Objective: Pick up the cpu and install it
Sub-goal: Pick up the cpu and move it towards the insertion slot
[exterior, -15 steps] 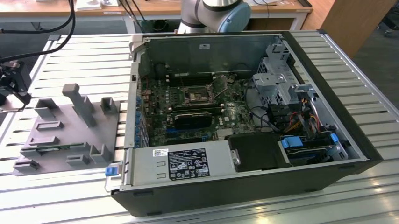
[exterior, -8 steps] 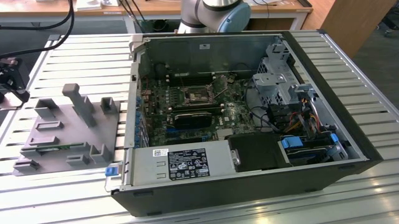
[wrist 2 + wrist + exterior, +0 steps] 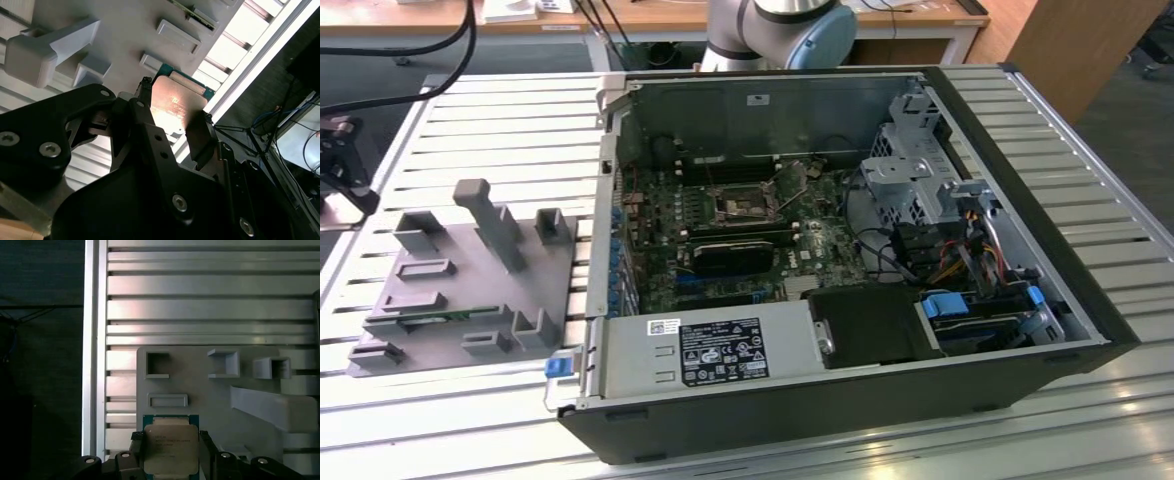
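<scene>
in the exterior view an open black desktop computer case [image 3: 854, 425] lies on a slatted aluminium table [image 3: 494, 110]. its green motherboard [image 3: 654, 275] is exposed, with the square metal-framed socket [image 3: 744, 205] near the middle. close beside the case, toward the exterior view's left, sits a grey plastic holder plate [image 3: 467, 290] with upright blocks and pockets.

in the second wrist view the black two-fingered gripper [image 3: 172, 107] has the cpu [image 3: 177, 102] — a small flat square chip with a shiny silver-grey metal top and a thin green rim — between its dark fingers [image 3: 197, 135]. one finger lies against each of two opposite edges, so it looks clenched on the chip. the holder plate [image 3: 125, 30] lies behind. i cannot tell whether the chip rests on it or hangs just clear.

in the first wrist view the cpu [image 3: 170, 447] sits level between the fingers [image 3: 206, 442], over the part of the holder plate [image 3: 200, 390] that lies toward the table's [image 3: 200, 305] rim.

my reading: the pick-up step is in hand and the install is not begun — the chip is at the holder, far from the socket. the move ahead calls for a firm, even hold with the chip kept flat. its corners must be matched to the socket, since a tilted seat could bend contacts.
</scene>
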`<state>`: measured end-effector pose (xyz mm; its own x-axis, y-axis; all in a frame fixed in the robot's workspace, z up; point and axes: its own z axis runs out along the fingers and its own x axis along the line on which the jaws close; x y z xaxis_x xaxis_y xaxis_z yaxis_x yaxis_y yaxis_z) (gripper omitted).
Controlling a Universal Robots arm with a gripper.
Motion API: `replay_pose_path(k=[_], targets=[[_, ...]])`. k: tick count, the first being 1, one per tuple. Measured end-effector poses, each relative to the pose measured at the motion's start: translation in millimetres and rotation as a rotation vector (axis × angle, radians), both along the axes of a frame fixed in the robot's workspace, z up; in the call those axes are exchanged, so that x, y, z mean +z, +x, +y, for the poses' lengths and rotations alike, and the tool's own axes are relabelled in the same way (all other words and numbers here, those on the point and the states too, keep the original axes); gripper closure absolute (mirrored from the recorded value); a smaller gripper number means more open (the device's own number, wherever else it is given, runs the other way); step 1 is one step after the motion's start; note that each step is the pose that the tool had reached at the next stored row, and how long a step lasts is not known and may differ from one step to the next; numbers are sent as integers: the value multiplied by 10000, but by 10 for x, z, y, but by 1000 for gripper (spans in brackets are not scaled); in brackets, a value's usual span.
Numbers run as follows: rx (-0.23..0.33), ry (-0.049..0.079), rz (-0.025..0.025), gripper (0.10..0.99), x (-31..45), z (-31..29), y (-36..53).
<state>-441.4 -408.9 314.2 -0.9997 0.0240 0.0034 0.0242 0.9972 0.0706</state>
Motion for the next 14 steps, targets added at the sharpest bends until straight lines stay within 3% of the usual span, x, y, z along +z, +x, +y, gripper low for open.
replay_pose_path(k=[14], targets=[[0, -1, 1, 561, 162, 1, 0]])
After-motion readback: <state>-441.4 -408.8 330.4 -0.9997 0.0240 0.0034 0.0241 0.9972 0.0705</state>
